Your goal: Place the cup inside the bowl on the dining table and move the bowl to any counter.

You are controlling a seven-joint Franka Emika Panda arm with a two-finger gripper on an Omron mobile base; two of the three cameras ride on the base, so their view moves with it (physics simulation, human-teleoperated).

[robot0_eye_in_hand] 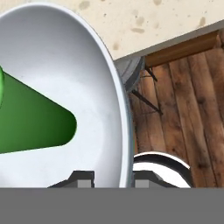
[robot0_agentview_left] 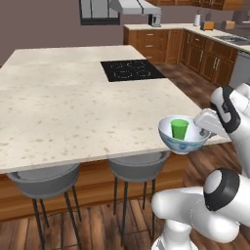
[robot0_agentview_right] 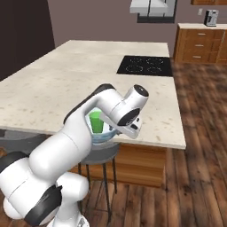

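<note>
The bowl (robot0_agentview_left: 184,143), white inside and pale blue patterned outside, hangs in the air just off the near right corner of the dining table (robot0_agentview_left: 73,112). The green cup (robot0_agentview_left: 179,129) stands upright inside it. My gripper (robot0_agentview_left: 204,131) is shut on the bowl's right rim. The hand view shows the bowl's rim (robot0_eye_in_hand: 124,131) running down between my two fingertips (robot0_eye_in_hand: 82,178), and the cup (robot0_eye_in_hand: 30,116) standing in the white inside of the bowl (robot0_eye_in_hand: 57,61). From the right base, my arm covers much of the bowl (robot0_agentview_right: 103,136); the cup (robot0_agentview_right: 95,122) peeks out behind it.
A black cooktop (robot0_agentview_left: 131,70) is set into the table's far right part. Two grey stools (robot0_agentview_left: 138,167) stand under its near edge, one right below the bowl. The counter (robot0_agentview_left: 233,39) with a sink runs along the far right wall over wooden cabinets, across open wooden floor.
</note>
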